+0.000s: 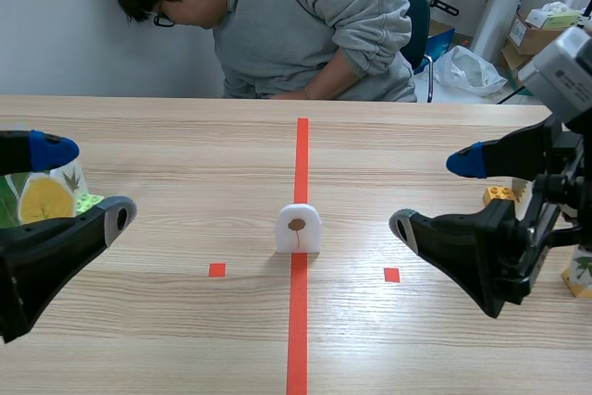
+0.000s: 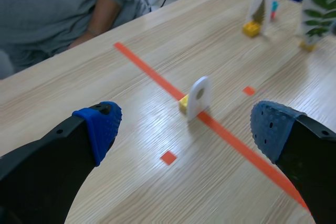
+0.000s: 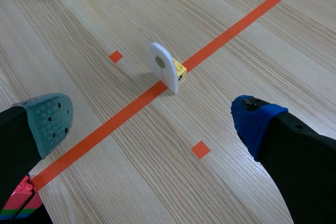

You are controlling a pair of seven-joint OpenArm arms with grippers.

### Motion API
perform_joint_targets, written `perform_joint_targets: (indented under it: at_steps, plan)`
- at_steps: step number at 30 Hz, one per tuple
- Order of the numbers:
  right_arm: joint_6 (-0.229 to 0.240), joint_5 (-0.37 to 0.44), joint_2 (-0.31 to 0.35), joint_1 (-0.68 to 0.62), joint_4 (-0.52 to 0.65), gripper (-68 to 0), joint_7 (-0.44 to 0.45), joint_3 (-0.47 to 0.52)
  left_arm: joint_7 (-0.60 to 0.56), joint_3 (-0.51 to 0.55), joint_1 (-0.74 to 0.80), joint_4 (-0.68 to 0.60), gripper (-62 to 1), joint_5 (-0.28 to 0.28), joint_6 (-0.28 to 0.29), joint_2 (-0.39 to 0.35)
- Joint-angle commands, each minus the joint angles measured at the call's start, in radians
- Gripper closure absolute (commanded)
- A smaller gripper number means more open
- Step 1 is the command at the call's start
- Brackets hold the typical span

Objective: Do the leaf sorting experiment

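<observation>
Standing upright on the orange-red centre tape line (image 1: 298, 339), a small white arch-shaped card printed with a brown leaf (image 1: 299, 228) rises from a yellow plastic brick (image 3: 180, 70) fixed at its base. It sits roughly midway between the two small orange-red tape squares (image 1: 216, 269). Neither gripper touches it.

The left gripper (image 1: 85, 184) hovers well off to one side over the light wooden table (image 1: 185, 145). Its blue-padded and grey-padded fingers are spread wide with nothing between them, and in its wrist view the card sits ahead of the gap. The right gripper (image 1: 437, 193) hangs at the opposite side, its fingers likewise parted and holding nothing, with the card ahead of them.

Close by the left gripper stands a card showing a yellow leaf (image 1: 44, 199), just beside a light green brick (image 1: 89, 201). Near the right arm are a second yellow brick (image 1: 498, 194) and a card with green leaves (image 1: 581, 270). Across the table a person in a grey sweatshirt (image 1: 305, 25) leans forward.
</observation>
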State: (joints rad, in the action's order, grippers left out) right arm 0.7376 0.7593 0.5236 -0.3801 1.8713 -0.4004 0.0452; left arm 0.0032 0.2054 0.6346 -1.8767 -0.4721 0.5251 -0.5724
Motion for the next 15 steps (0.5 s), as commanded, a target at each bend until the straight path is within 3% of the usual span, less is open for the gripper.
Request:
perform_joint_targets:
  at_steps: [1, 9, 15]
  plan:
    - [0.008, 0.018, 0.008, 0.009, 0.013, -62.3, 0.015, 0.011, -0.014, -0.036, -0.035, 0.031, -52.9, -0.008, 0.002, -0.021]
    - [0.008, 0.018, 0.008, 0.009, 0.013, -62.3, 0.015, 0.011, -0.044, -0.217, -0.209, 0.200, -52.9, -0.007, 0.002, -0.117]
    - [0.008, 0.018, 0.008, 0.009, 0.013, -62.3, 0.015, 0.011, -0.045, -0.380, -0.381, 0.326, -52.9, 0.000, 0.001, -0.138]
